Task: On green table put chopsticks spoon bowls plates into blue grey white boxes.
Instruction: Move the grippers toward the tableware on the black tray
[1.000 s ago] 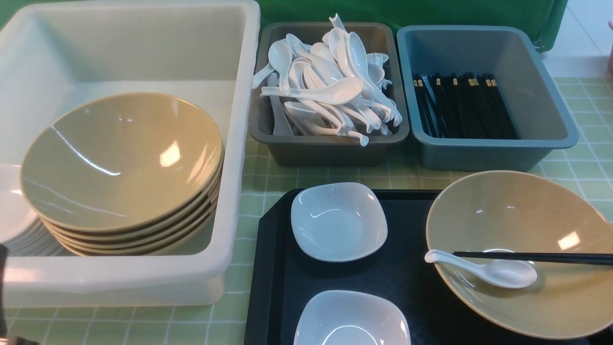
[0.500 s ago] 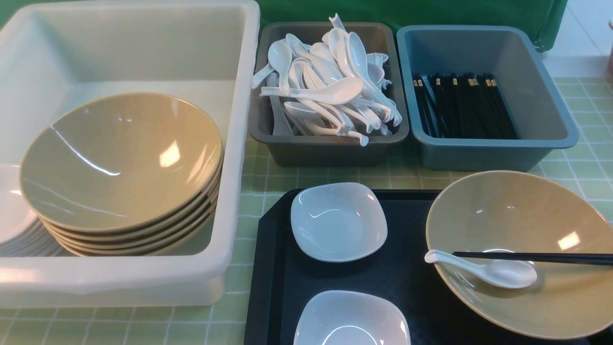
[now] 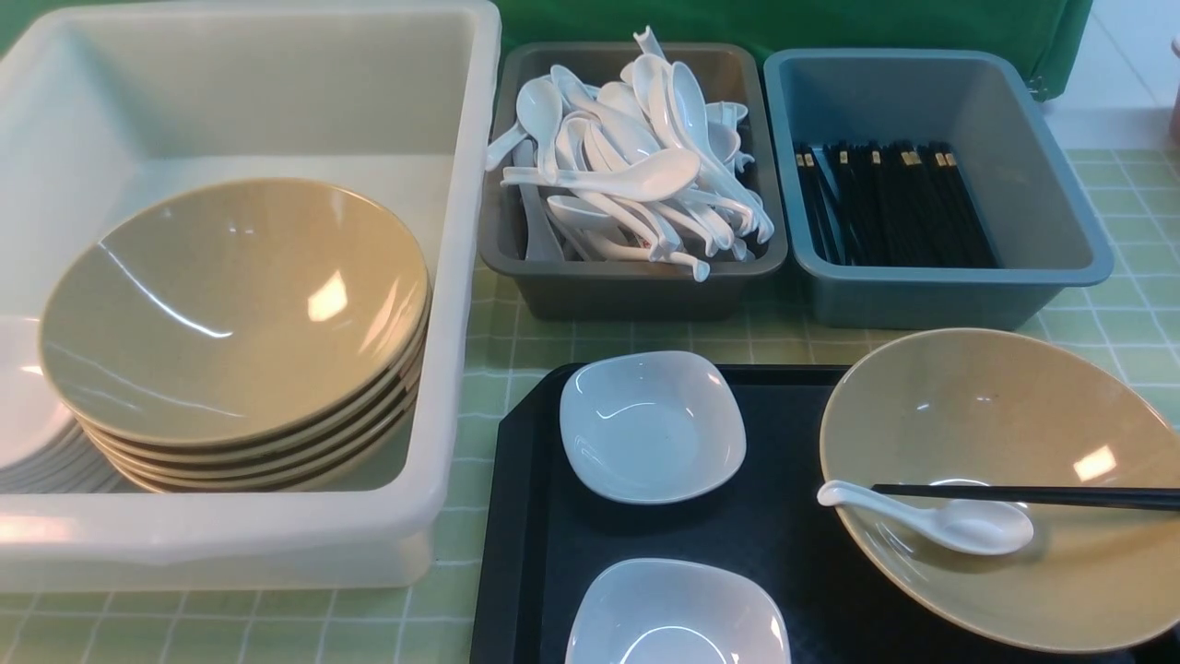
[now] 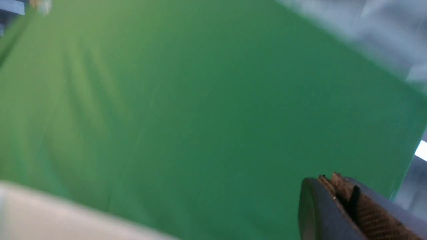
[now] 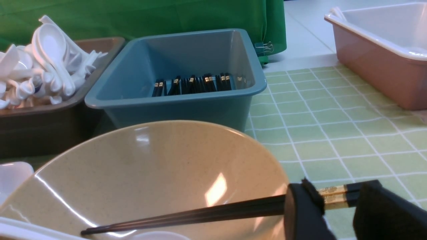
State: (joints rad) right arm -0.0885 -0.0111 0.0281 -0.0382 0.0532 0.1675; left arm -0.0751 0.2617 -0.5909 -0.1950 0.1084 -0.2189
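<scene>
**Materials and Surface Finish**

White box (image 3: 461,277), grey box (image 3: 636,295) and blue box (image 3: 922,300): smooth plastic, satin sheen. Tan bowls (image 3: 230,304) and white spoons (image 3: 636,175): glossy, with sharp reflections. Chopsticks (image 3: 1014,496): black, semi-matt, gilt bands. Black tray (image 3: 535,516): matt, finely textured. Bench (image 3: 1138,332) covering: smooth checked sheet. Left claw (image 4: 328,181) pads (image 4: 367,210): rough, woven.

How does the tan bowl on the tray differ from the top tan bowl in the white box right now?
The lone tan bowl holds a white spoon, with black chopsticks lying across it; the top stacked bowl is empty. The lone bowl sits on the black tray; the stacked one caps a pile of like bowls inside the white box. Both are tan, wide and glossy.
</scene>
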